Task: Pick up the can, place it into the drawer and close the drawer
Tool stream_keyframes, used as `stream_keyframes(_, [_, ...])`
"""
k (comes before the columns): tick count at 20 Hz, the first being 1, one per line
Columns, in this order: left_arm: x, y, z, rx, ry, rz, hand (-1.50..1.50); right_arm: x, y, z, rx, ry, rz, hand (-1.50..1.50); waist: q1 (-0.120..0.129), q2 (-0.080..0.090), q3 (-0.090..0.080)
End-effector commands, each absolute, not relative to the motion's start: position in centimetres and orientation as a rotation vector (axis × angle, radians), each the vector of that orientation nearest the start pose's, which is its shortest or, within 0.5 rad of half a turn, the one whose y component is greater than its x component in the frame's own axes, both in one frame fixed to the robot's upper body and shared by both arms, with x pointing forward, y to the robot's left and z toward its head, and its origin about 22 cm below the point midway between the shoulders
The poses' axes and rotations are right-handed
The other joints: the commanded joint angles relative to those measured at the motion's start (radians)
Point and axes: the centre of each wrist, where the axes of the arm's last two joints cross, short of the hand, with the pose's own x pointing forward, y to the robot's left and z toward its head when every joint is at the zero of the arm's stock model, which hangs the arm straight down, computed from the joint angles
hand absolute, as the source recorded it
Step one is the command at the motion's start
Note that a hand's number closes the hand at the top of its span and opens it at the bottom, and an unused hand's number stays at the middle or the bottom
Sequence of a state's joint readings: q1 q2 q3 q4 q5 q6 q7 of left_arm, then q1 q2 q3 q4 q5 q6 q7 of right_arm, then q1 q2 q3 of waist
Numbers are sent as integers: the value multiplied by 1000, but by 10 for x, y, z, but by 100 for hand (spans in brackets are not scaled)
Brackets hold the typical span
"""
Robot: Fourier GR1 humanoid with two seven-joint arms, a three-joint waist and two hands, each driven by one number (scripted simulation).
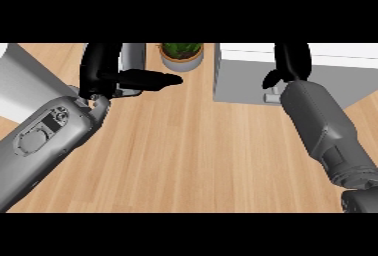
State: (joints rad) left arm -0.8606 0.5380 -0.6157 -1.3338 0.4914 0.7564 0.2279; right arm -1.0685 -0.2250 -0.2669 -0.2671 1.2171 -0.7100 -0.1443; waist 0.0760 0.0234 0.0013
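Note:
The drawer (244,85) stands open at the upper right, with a white top (332,52) and a grey front. My right hand (293,62) reaches over it, fingers stretched away from me and thumb spread to the left, with nothing visibly held. A small pale thing (272,95) shows just below the thumb, beside the wrist and on the drawer's front; it is the handle. My left hand (103,70) rests open at the upper left, fingers up and thumb pointing right.
A potted plant (181,54) in a grey pot stands at the back between the two hands. A pale grey slab (22,80) lies at the far left edge. The wooden counter (192,150) fills the middle and the front.

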Motion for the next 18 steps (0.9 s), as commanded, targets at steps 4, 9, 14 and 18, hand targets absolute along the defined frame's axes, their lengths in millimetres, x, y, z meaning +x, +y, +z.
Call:
stream_keyframes(4, [349, 151, 150, 220, -1713, -91, -150, 462, -178, 95, -1107, -1855, 597, -150, 22, 0, 4])
stream_keyframes(9, [352, 163, 151, 252, -1736, -78, -150, 467, -179, 111, -953, -1923, 468, -150, 1, 0, 3])
stream_keyframes(14, [345, 174, 137, 270, -1708, -69, -150, 467, -177, 109, -765, -1954, 294, -150, -7, -7, 3])
stream_keyframes(18, [339, 180, 139, 275, -1713, -52, -150, 466, -172, 105, -625, -1925, 205, -150, -21, -14, 1])
